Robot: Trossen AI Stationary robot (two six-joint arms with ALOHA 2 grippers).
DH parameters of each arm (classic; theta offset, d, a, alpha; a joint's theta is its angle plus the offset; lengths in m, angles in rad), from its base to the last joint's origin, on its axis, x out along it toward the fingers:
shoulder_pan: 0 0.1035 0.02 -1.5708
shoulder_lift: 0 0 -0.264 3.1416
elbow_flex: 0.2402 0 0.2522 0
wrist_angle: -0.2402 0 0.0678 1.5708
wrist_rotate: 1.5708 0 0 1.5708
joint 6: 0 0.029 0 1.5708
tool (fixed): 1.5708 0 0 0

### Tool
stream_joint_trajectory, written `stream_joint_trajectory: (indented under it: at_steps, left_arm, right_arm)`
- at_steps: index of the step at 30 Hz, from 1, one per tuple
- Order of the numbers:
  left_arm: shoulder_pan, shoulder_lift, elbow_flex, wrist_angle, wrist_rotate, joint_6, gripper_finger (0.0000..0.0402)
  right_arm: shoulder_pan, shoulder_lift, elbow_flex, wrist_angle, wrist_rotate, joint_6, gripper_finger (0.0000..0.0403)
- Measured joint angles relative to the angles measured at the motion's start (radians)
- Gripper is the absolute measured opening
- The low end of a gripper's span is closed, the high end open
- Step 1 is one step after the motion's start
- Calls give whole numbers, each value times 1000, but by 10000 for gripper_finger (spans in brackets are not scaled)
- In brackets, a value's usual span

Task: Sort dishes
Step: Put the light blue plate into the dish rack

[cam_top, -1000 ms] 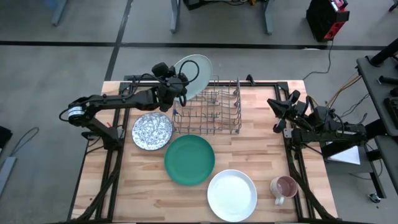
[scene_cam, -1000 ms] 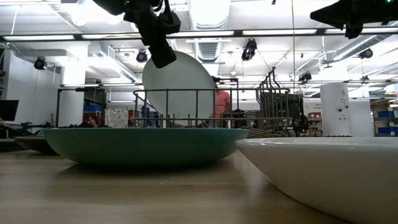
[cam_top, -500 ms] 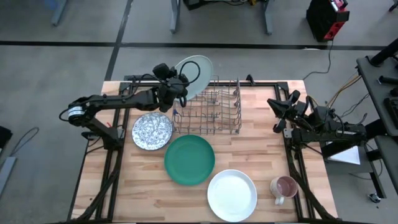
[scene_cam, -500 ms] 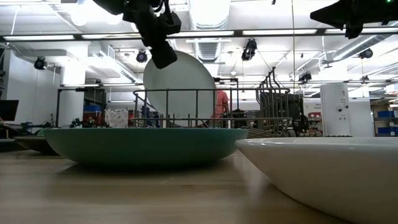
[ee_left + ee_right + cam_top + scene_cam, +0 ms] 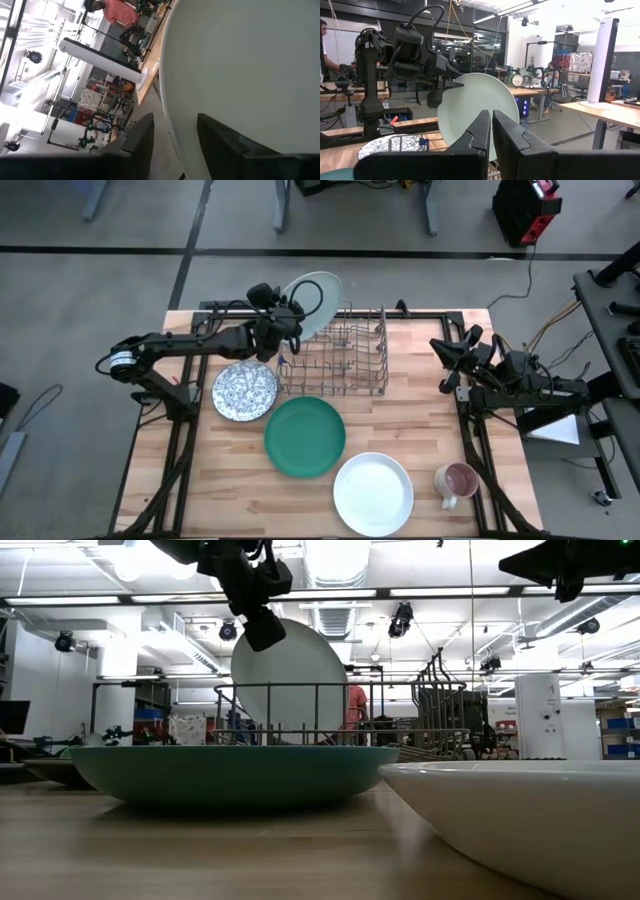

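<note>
The pale mint plate stands on edge in the far left end of the wire rack, leaning toward the table's far side. My left gripper is open at the plate's upper left rim, one finger on either side of it. On the table lie the blue-and-white speckled dish, the dark teal plate and the white plate. My right gripper waits shut at the table's right edge, raised and holding nothing. My left gripper has the mint plate's rim between its open fingers, coming nearly level from the table's left. A dark gap shows between one finger and the rim. Whether the other finger rests on the plate's face I cannot tell. The plate's lower edge sits in the rack.
A pink mug stands near the front right corner, beside the white plate. The rack's tall wires rise at its right end. Bare wood shows at the table's front left. A person in a red shirt stands in the room far behind.
</note>
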Motion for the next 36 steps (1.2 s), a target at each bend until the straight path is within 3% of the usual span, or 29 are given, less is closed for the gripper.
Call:
stream_joint_trajectory:
  at_steps: [17,36]
  left_arm:
    - [-7,0,35,-20,-37,-20,218]
    - [-11,0,58,-50,-92,-26,271]
  right_arm:
    - [0,0,0,0,0,-1,11]
    - [0,0,0,0,0,-1,11]
